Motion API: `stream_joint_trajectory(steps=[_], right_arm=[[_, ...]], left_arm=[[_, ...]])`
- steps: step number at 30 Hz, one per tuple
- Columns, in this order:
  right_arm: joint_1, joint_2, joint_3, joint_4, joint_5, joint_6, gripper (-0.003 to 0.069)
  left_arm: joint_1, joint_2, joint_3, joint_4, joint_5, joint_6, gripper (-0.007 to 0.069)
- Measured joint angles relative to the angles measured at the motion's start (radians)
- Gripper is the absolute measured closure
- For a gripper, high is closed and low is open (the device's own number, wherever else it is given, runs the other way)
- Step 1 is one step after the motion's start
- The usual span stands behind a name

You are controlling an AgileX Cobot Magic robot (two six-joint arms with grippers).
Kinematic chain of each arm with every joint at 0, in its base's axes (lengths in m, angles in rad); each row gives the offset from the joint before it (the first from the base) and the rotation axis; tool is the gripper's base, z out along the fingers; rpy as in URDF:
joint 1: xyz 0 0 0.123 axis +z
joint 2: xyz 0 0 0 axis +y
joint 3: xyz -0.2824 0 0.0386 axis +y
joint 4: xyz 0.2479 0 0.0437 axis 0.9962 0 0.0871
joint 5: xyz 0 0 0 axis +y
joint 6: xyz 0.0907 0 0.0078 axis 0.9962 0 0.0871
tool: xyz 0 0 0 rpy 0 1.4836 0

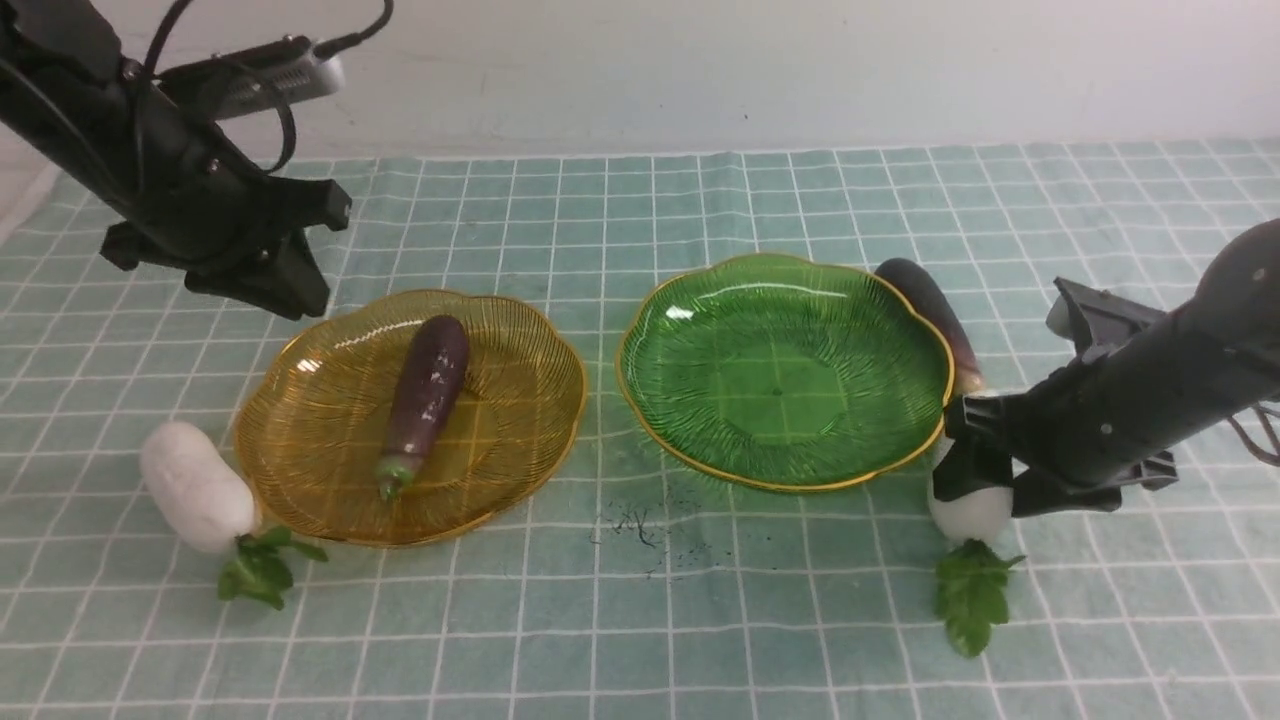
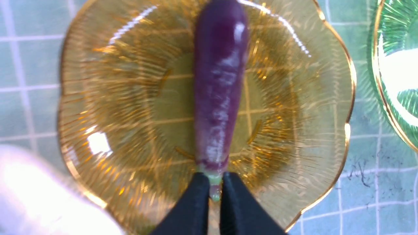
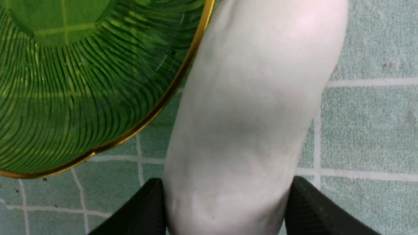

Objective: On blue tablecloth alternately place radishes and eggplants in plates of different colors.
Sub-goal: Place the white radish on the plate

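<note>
On the blue tablecloth stand an amber plate and a green plate. One eggplant lies in the amber plate, stem toward me. My left gripper hangs shut and holding nothing above that plate's back left edge; from the left wrist the eggplant lies far below its fingertips. A radish lies left of the amber plate. The second radish lies on the cloth at the green plate's front right, and my right gripper is shut on it. A second eggplant lies behind it.
A small dark smudge marks the cloth between the plates, toward the front. The held radish's green leaves spread toward the front edge. A white wall runs behind the table.
</note>
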Motion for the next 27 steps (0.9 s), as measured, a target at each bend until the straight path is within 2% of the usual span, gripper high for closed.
stream_joint_trajectory(steps=[8,12,16,23,26,27], right_arm=[[-0.077,-0.147,-0.012,-0.042,0.08,0.034,0.0232],[-0.044,-0.194,-0.078,0.055,0.067,-0.047,0.0232],[0.033,-0.122,-0.201,0.143,0.053,-0.14,0.0232],[0.055,0.135,-0.446,0.155,0.104,-0.092,0.0232],[0.055,0.196,-0.506,0.153,0.145,-0.068,0.0232],[0.055,0.233,-0.544,0.148,0.194,-0.059,0.0231]], left_arm=[[0.1,-0.107,0.143,-0.009,-0.014,-0.043,0.0632],[0.128,-0.142,0.283,-0.016,-0.09,-0.065,0.0632],[0.13,-0.154,0.389,-0.015,-0.153,-0.072,0.0632],[0.131,-0.154,0.4,-0.016,-0.168,-0.072,0.0631],[0.131,-0.154,0.401,-0.016,-0.168,-0.072,0.061],[0.131,-0.154,0.401,-0.014,-0.166,-0.072,0.0575]])
